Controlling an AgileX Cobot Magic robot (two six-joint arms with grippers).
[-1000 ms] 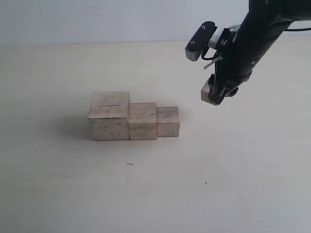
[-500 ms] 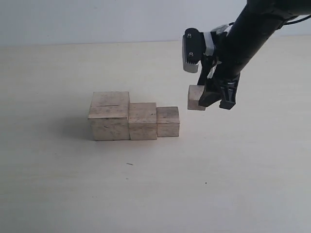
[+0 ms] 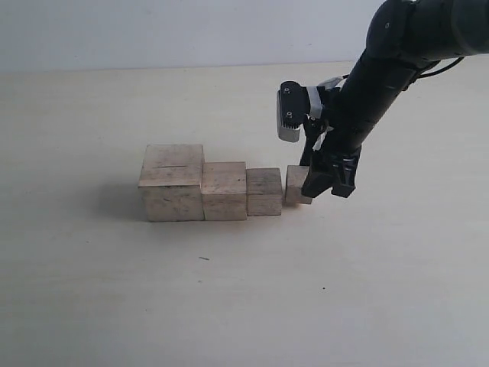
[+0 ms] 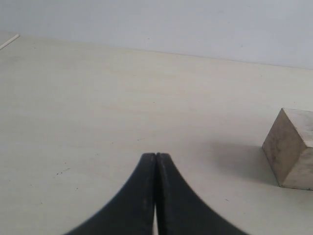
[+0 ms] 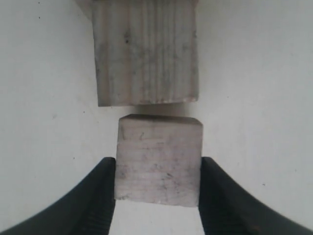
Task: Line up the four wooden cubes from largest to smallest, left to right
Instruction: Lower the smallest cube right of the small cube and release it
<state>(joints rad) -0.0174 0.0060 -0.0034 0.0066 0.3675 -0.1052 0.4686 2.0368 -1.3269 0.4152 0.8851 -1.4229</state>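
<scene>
our left hand (image 4: 155, 169) is clenched on nothing, its fingertips pressed together over the table (image 4: 98, 98), and the largest cube (image 4: 293, 149) lies well apart from it. in the exterior view the row runs from the largest cube to the second cube (image 3: 224, 191) and then the third cube (image 3: 263, 191), each touching its neighbour. just right of the third is the smallest cube (image 3: 295, 185), grasped between the fingers of our right hand (image 5: 157, 196). the right wrist view shows a thin gap between the two facing sides, which are roughly parallel. we judge the coming move to be a short nudge leftward to close that gap before letting go. we cannot tell whether the smallest cube already rests on the table. the right hand is plainly the nearer one.
</scene>
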